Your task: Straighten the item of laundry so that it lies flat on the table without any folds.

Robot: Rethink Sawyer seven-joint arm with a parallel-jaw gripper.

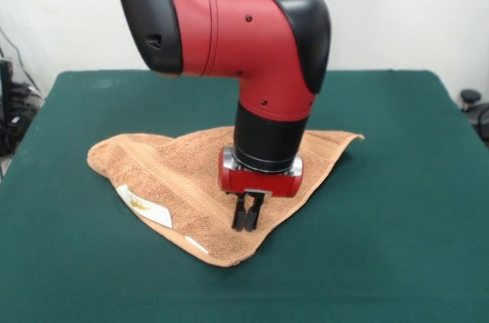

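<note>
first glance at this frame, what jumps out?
The bulky red and black arm dominates, coming down from the top centre. Its claw, fingers close together, sits over the orange-tan terry towel, which lies folded into a rough triangle at the middle of the dark green felt table.

An orange-tan terry towel (pixel 191 178), crossed by a woven band of the same shade, lies on a dark green worktop (pixel 397 185). A white care tag (pixel 145 206) with a small yellowish mark shows near its edge. Above it, the arm (pixel 237 25) is glossy red with black covers, ending in a red wrist block and black jaws.
</note>
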